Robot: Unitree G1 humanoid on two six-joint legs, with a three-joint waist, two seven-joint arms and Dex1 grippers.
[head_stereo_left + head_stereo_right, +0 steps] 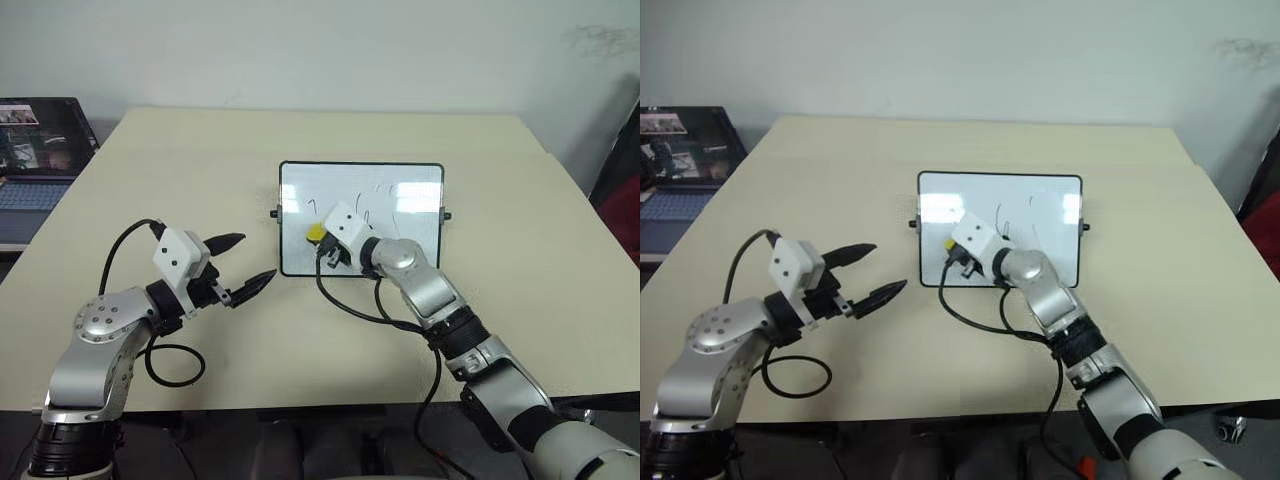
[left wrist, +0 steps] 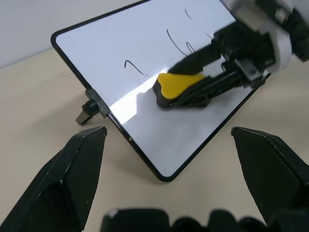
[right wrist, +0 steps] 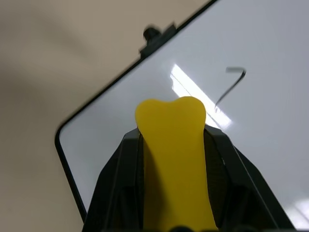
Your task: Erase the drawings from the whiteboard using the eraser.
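Note:
The whiteboard [image 1: 400, 200] lies flat in the middle of the beige table, black-framed, with small knobs at its sides. Several thin dark drawings [image 2: 135, 67] mark its upper half, one hook-shaped stroke [image 3: 231, 84] just beyond the eraser. My right gripper [image 1: 322, 243] is shut on the yellow eraser [image 1: 316, 233], held over the board's lower left part; its dark underside [image 2: 190, 102] meets the white surface. My left gripper [image 1: 250, 262] hovers open to the left of the board's near corner, holding nothing.
A laptop [image 1: 35, 150] stands at the table's left edge on a lower surface. Black cables [image 1: 350, 300] trail from my right wrist across the table in front of the board. The table [image 1: 200, 160] is bare around the board.

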